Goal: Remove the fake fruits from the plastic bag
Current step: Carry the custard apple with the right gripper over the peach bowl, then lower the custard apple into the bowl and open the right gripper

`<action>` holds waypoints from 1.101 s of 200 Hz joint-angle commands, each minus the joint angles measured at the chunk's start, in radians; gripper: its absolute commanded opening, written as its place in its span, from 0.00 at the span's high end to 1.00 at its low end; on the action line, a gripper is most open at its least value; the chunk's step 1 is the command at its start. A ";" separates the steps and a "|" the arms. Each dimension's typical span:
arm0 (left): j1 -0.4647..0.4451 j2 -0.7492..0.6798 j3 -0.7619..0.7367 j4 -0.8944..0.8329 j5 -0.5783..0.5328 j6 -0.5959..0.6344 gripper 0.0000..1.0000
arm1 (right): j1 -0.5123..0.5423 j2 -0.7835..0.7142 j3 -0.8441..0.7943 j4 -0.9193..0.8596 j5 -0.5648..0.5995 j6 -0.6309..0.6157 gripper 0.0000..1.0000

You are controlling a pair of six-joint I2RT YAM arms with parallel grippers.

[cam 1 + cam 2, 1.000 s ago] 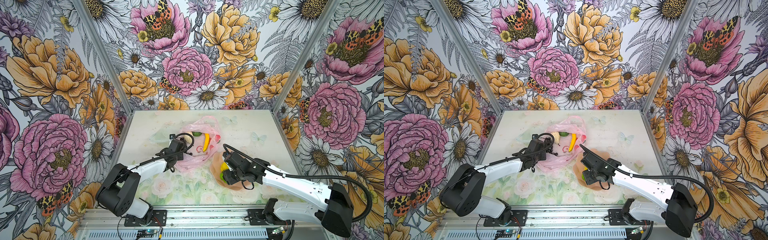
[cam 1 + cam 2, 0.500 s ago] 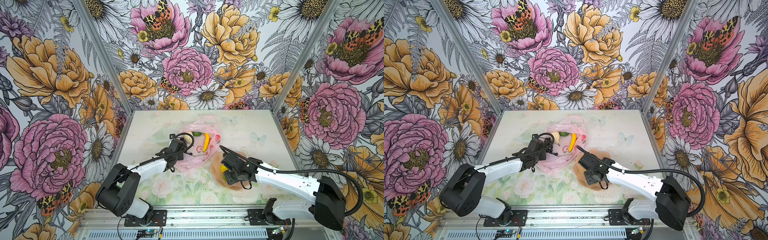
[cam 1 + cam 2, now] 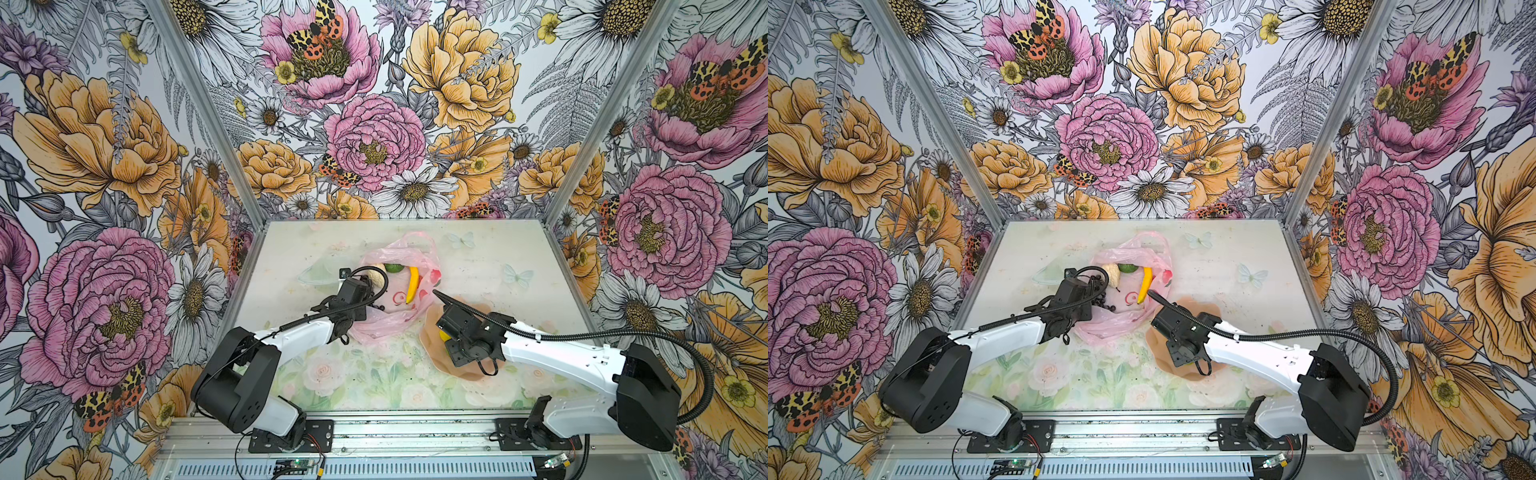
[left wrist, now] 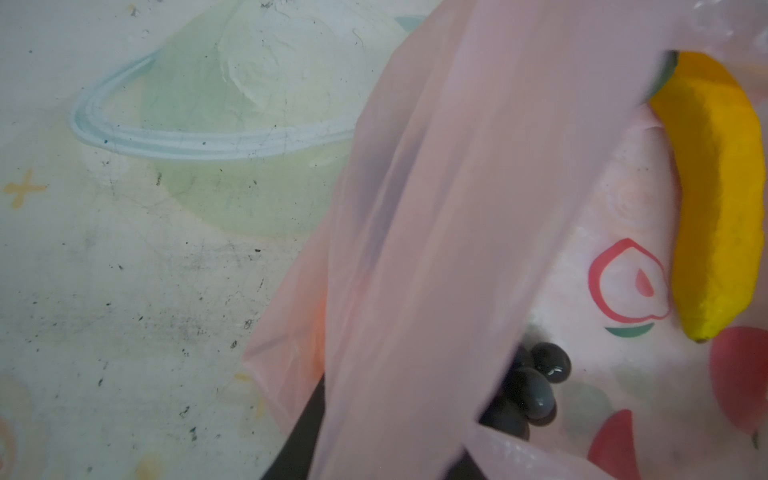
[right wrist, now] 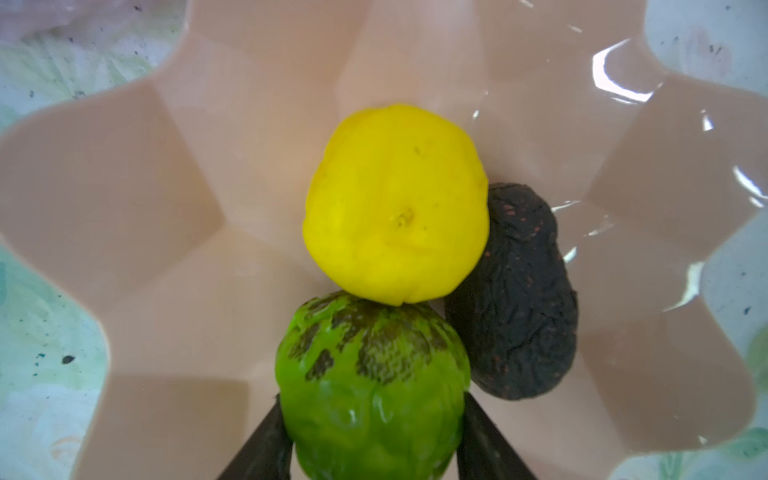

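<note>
Right wrist; jaws clasp green fruit (image 5: 370, 386)

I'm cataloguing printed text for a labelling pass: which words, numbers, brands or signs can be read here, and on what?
Readable words, numbers or brands: none.
On the plastic bag: a red-outlined fruit logo with a green stroke beneath, no letters.
Other red marks on the bag: plain shapes, partly cut off.

The pink plastic bag (image 3: 1121, 326) lies in the middle of the table (image 3: 1225, 257), holding a banana (image 3: 1145, 284), a cream pear (image 3: 1112, 274), a green fruit (image 3: 1127, 268) and dark grapes (image 3: 1106, 305). Just near-right of it, the right arm (image 3: 1258, 353) hangs over a peach dish (image 3: 1160, 358).
</note>
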 commanded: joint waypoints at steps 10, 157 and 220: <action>-0.009 -0.005 0.020 -0.005 -0.031 0.018 0.69 | 0.003 0.003 0.031 0.013 0.029 0.013 0.45; -0.008 -0.015 0.013 -0.002 -0.036 0.017 0.70 | 0.003 -0.062 0.054 0.002 0.014 0.009 0.16; -0.004 -0.012 0.011 0.003 -0.043 0.015 0.72 | -0.002 -0.115 0.170 -0.008 0.073 -0.005 0.18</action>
